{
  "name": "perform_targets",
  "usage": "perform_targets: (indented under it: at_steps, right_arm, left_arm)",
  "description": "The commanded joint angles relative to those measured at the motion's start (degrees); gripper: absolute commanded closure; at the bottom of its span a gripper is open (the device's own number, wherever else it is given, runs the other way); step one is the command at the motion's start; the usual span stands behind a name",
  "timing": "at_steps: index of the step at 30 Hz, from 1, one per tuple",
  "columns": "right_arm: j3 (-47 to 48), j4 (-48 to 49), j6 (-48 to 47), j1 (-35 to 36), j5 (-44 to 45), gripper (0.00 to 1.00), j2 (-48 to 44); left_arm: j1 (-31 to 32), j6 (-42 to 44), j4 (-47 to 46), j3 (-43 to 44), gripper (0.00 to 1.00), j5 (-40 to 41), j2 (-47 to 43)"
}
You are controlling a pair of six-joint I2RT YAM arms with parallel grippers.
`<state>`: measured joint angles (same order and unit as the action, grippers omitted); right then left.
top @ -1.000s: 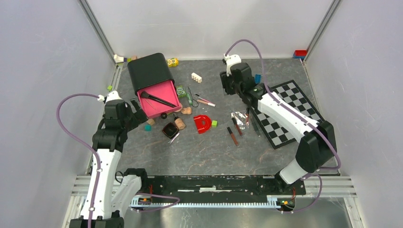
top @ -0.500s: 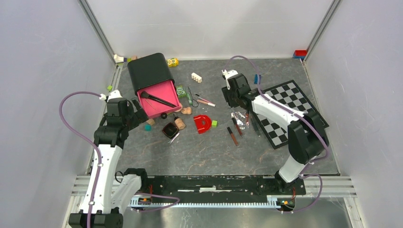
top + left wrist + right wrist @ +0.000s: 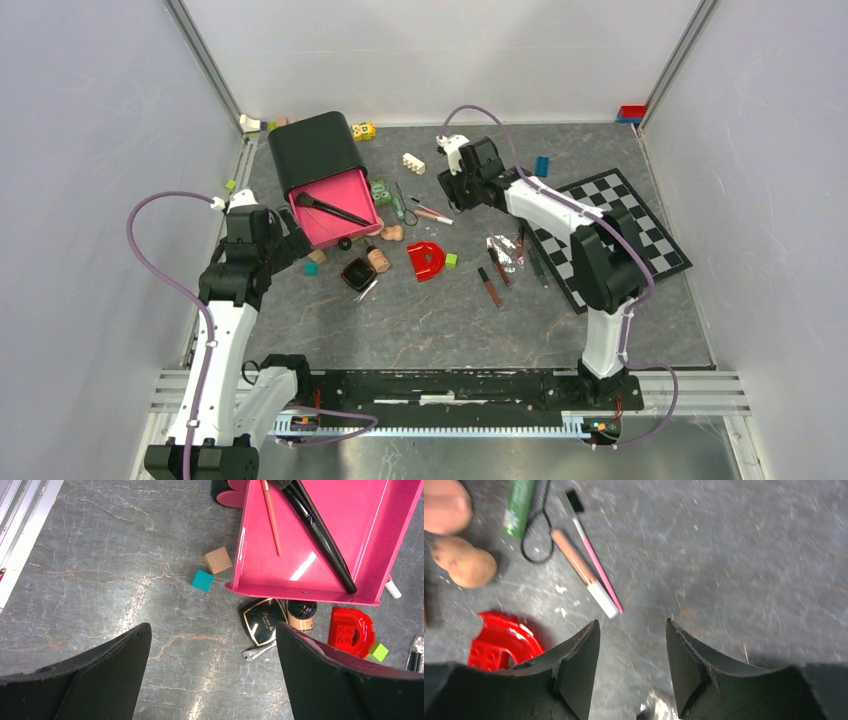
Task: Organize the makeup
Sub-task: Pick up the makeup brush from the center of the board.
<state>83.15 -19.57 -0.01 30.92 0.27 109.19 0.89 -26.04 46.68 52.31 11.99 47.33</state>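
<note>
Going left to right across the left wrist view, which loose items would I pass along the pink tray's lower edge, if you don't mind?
teal cube → square black compact → beige black-capped bottle → red D-shaped piece → lime-green cube

Open tabletop [image 3: 749, 565] beside the pencil [image 3: 574, 557]; red piece [image 3: 499, 640] crowds nearby.

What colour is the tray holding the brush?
The tray is bright pink, clearest in the left wrist view.

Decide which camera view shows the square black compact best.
Left wrist: the compact is large and sharp, just below the pink tray. Top external shows it small; right wrist misses it.
</note>
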Motion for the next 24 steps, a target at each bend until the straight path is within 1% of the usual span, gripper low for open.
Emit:
perform_targets:
  at_steps: [1,6,10,19,22,24]
  right_arm:
    - [6.9,3.6,-1.8,0.0,-6.1,0.43,5.6]
    - [11.8,5.8,-1.4,0.1,-9.3,0.44,11.7]
    - [15.6,7.4,-0.4,0.6,-11.5,0.46,16.0]
    - [24.7,7.0,-0.4,2.6,-10.4,0.49,24.3]
    - [28.0,4.8,-1.5,3.2,-9.5,0.51,26.9]
    - [28.1,4.4,-2.1,3.6,-9.4,0.51,27.3]
  left_arm:
    - [0.1,1.7,-0.9,1.1,0.00,1.3,0.0]
    - [0.1,1.7,-1.0,1.2,0.00,1.4,0.0]
    - [0.1,1.7,-0.9,1.1,0.00,1.4,0.2]
    - [0.1,1.7,-0.9,1.1,0.00,1.6,0.1]
    - [0.1,1.7,-0.9,1.1,0.00,1.6,0.1]
    - [0.1,1.7,-0.9,1.1,0.00,1.5,0.2]
